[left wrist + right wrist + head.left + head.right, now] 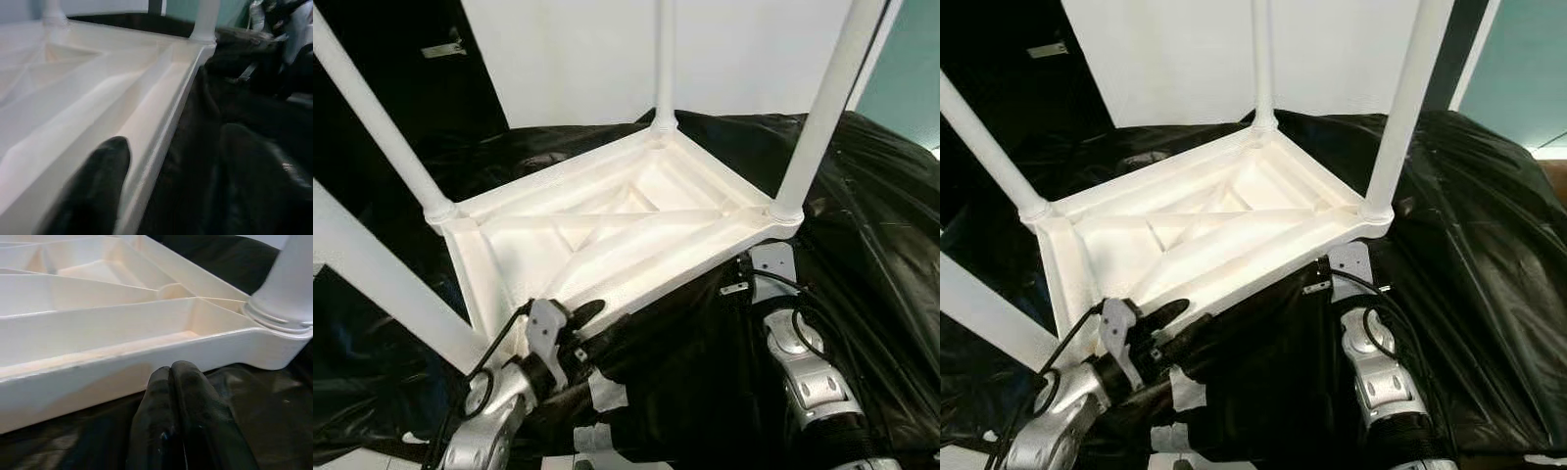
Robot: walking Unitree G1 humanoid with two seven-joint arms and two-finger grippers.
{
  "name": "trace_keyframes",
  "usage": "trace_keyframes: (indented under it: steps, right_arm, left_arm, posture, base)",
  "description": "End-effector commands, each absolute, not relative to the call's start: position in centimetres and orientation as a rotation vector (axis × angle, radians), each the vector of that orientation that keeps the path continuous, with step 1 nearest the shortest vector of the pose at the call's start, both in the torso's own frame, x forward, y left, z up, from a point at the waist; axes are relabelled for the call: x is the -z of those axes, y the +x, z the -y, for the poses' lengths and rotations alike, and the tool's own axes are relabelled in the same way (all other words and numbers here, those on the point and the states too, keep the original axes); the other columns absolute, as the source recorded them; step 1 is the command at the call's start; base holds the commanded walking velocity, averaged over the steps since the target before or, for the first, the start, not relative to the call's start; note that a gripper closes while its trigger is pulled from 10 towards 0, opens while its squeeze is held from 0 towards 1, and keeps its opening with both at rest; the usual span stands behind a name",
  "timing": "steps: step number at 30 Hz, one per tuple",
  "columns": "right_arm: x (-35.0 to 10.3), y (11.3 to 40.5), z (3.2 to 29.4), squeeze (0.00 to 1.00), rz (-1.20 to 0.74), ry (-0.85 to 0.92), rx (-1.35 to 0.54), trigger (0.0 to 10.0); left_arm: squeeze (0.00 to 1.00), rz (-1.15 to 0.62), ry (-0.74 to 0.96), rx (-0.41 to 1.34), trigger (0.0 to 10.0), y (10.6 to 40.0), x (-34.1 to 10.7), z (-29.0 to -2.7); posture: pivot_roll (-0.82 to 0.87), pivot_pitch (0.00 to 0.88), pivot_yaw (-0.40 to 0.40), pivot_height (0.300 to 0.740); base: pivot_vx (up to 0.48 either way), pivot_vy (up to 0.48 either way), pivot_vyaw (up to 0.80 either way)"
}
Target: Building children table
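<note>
Left claw (590,311) sits at the near long edge of the upturned table (607,230), toward its near-left corner. 1 black finger lies on top of the rim, inside the tray of ribs; the other seems to go under the edge, so it looks open around the rim, though the lower finger is hard to make out. Right claw (171,374) is at the same near edge, close to the near-right corner, its 2 fingers pressed together with nothing between them, tips just at or under the rim, touching or nearly so.

The table lies top-down on a black plastic sheet (862,245), ribbed underside up. 4 white legs stand in its corners: near-right leg (822,108), far leg (664,59), left leg (377,117), and a near-left leg (382,284) leaning toward the camera side.

Risks, as I judge them: the rim is thin and smooth, so the left claw may slip off if it lifts or turns. The right claw only nudges, so any lift would be lopsided and the table could twist. The sheet under the table is slick and wrinkled, so the table may slide away instead of tipping. Legs may not be fully seated, and a jolt could loosen 1.
</note>
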State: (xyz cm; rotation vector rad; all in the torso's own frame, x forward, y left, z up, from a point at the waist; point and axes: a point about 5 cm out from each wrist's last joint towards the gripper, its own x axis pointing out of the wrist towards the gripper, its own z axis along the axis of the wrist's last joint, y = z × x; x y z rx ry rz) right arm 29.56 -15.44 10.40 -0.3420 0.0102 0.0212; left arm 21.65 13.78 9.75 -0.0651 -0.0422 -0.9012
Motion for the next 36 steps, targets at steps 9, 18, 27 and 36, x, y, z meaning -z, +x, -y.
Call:
trace_keyframes:
  steps: [9,18,27,36]
  right_arm:
    - [-9.8,29.3,15.4,0.0,-0.044,-0.366,-0.041,10.0]
    - [-9.4,29.6,14.9,0.0,-0.062,-0.378,-0.076,10.0]
    - [-9.3,29.9,14.2,0.0,-0.064,-0.383,-0.11,10.0]
    - [-9.1,30.2,14.1,0.0,-0.066,-0.393,-0.132,10.0]
  left_arm:
    - [1.0,0.075,-0.029,0.882,10.0,18.7,-10.2,-17.1]
    - [0.25,-0.034,-0.026,0.941,10.0,13.2,-9.7,-18.8]
    - [0.26,-0.025,-0.021,0.816,10.0,12.6,-9.8,-20.1]
    - [0.29,-0.086,0.043,0.737,10.0,11.9,-9.7,-23.8]
  posture:
    - [0.05,0.0,0.033,0.74]
    - [0.12,0.0,0.014,0.74]
    - [0.14,0.0,0.002,0.74]
    - [0.16,0.0,-0.012,0.74]
  base:
    - [0.0,0.0,0.0]
    - [0.0,0.0,0.0]
    - [0.0,0.0,0.0]
    - [0.0,0.0,0.0]
